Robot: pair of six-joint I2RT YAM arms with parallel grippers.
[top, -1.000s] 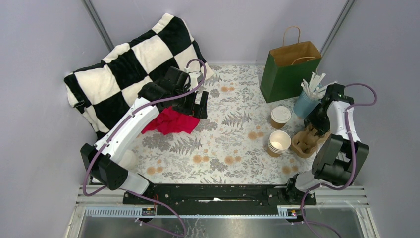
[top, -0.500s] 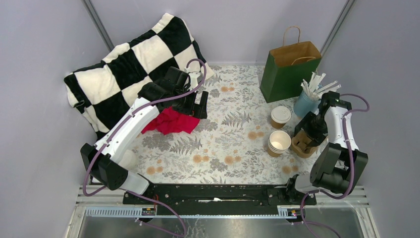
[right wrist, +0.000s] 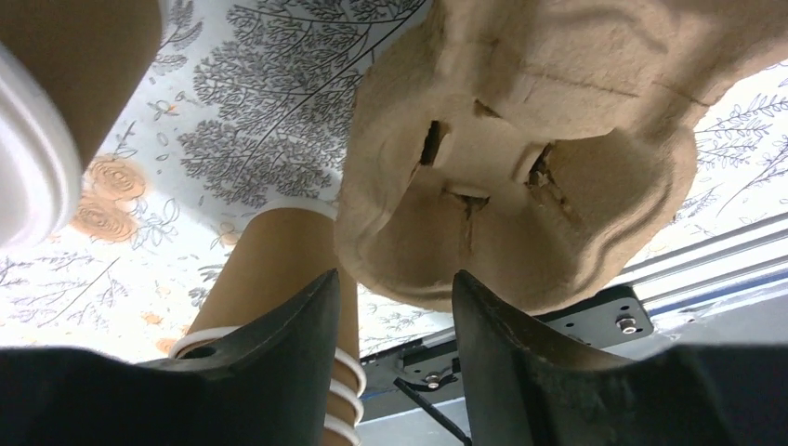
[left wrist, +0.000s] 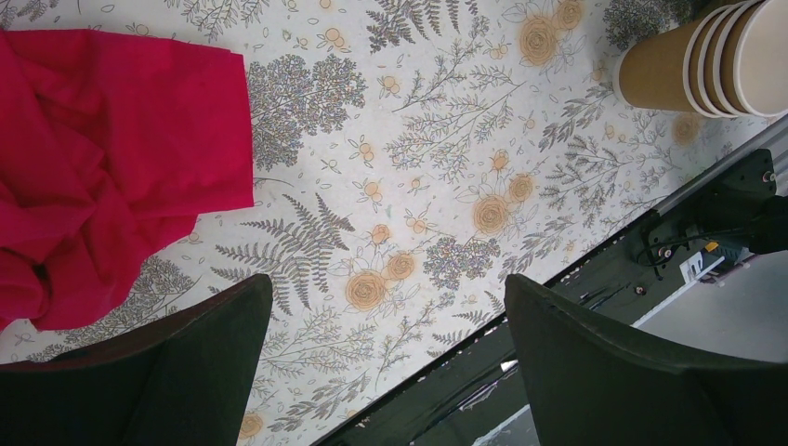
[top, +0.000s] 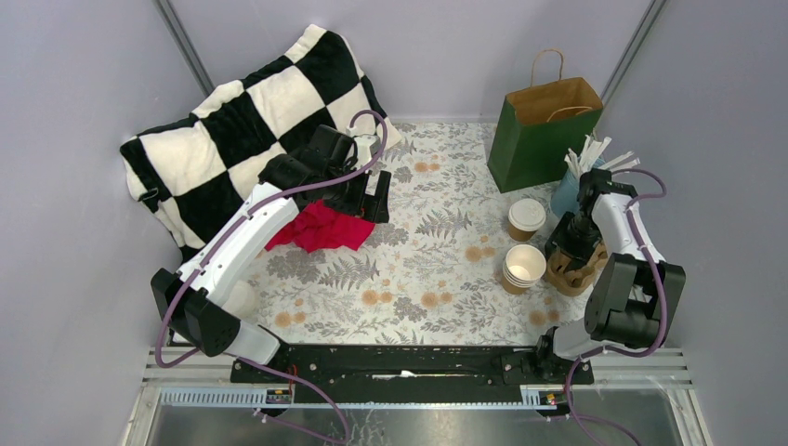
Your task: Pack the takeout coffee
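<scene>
The takeout coffee (top: 526,218), a brown paper cup with a white lid, stands upright on the floral cloth at the right; its lid edge shows in the right wrist view (right wrist: 37,139). My right gripper (top: 574,255) hovers low over the molded cardboard carrier (top: 569,271), right of the coffee and apart from it. In its wrist view the right gripper (right wrist: 395,311) is open, and the carrier's (right wrist: 520,158) near rim lies just past the fingertips with nothing between them. My left gripper (top: 372,195) (left wrist: 390,307) hangs wide open and empty by a red cloth (top: 321,228).
A stack of lidless brown cups (top: 523,267) (right wrist: 269,269) stands just left of the carrier. Behind are a green paper bag (top: 544,130) and a blue cup of white straws (top: 571,186). A checkered blanket (top: 242,121) fills the back left.
My right gripper has swung left and down from beside the straws cup to over the carrier. The left arm has not moved.
</scene>
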